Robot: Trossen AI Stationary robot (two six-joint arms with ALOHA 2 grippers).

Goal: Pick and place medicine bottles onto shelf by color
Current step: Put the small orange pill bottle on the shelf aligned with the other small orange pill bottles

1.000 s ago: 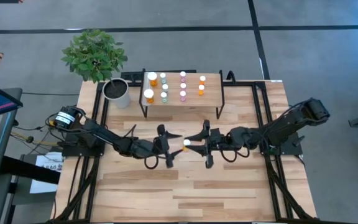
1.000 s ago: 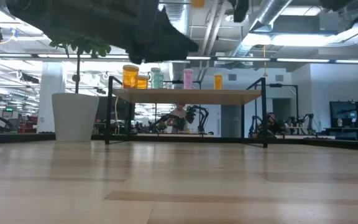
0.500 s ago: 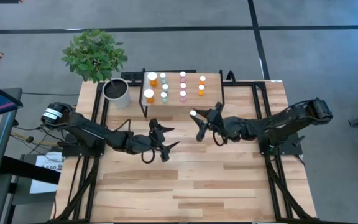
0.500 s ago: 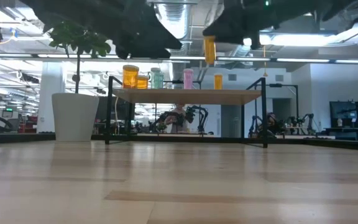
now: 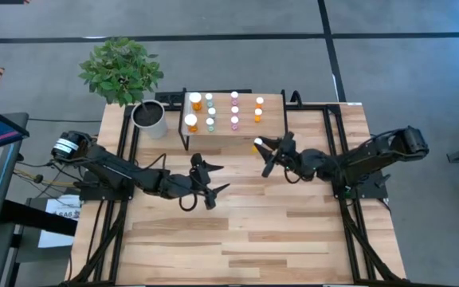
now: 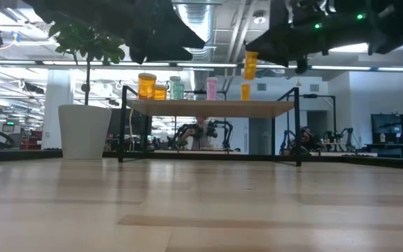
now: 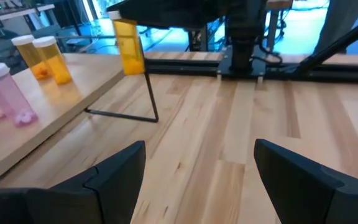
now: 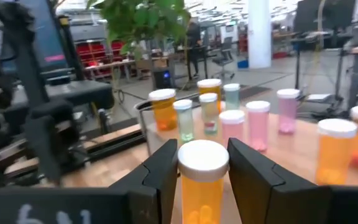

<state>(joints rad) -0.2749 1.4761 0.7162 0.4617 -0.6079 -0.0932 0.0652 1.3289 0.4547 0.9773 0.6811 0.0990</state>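
From above, an orange bottle (image 5: 257, 144) is held by the right gripper (image 5: 266, 148) beside the shelf (image 5: 273, 104); the left gripper (image 5: 211, 181) is kept wide and empty. From table height, the bottle is seen above shelf level. Next, it should be set beside the orange ones (image 8: 337, 149).

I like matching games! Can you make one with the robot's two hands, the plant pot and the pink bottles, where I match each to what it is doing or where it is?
Things:
1. right end effector
2. left end effector
3. plant pot
4. pink bottles

States or places:
A. open and empty, above the table
B. standing on the shelf
C. holding an orange bottle
D. on the table beside the shelf

Pairs: 1-C, 2-A, 3-D, 4-B
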